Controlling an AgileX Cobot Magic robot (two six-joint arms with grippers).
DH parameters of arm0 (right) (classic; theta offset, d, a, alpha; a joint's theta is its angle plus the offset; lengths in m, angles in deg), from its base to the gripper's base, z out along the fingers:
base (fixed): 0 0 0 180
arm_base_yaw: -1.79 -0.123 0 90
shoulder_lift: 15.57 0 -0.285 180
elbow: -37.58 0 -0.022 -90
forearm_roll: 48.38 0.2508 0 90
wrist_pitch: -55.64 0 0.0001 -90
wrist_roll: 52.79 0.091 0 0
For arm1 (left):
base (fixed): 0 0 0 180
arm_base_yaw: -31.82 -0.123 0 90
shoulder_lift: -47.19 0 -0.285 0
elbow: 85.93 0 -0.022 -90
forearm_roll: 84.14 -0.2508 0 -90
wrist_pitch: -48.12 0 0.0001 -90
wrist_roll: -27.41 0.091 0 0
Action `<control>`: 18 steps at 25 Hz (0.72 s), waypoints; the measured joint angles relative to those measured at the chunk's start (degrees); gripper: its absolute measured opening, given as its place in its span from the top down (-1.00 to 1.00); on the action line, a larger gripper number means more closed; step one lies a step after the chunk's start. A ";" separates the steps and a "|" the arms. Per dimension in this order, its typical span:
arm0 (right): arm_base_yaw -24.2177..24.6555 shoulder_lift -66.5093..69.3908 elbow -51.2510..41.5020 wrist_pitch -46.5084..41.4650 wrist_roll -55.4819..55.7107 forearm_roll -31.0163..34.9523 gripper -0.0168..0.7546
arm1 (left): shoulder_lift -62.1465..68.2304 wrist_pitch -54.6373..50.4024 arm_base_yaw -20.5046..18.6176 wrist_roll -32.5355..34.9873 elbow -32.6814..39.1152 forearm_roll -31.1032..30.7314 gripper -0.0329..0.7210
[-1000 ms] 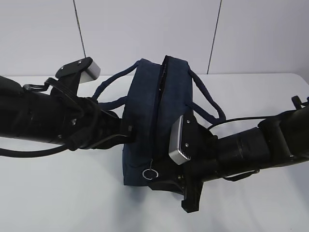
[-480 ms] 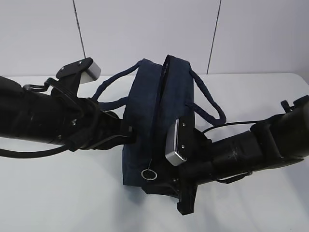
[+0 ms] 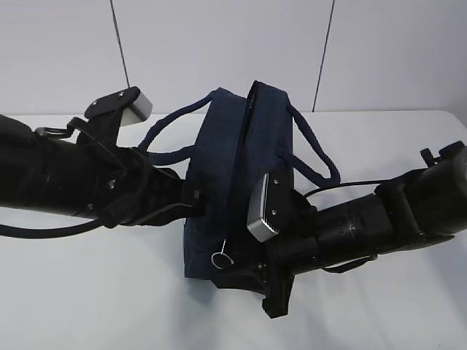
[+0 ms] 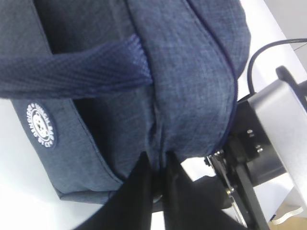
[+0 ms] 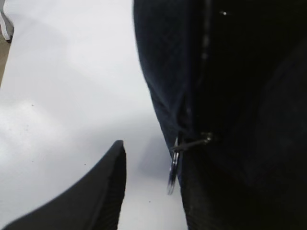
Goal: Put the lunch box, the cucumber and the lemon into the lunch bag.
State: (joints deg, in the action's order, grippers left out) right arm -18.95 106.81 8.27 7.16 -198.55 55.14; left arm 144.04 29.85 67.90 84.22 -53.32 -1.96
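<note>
Pinching the lunch bag (image 4: 192, 96) fabric steadies it, while the right gripper's (image 5: 158, 182) parted jaws straddle the ring pull (image 3: 221, 257) beside its zipper.

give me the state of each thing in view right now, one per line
lunch bag: upright on the table, zipper looks closed along the top
ring pull: hanging free at the near end
left gripper: shut, pinching the bag's fabric
right gripper: jaws apart by the ring pull, not gripping it
</note>
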 joint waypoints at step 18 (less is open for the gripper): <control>0.00 1.28 0.56 0.93 0.50 0.00 0.23 | 0.00 -0.21 0.00 0.00 0.00 0.00 0.90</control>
State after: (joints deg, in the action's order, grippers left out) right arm -18.95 108.09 8.83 8.09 -198.05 55.14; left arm 144.04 29.64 67.90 84.22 -53.32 -1.96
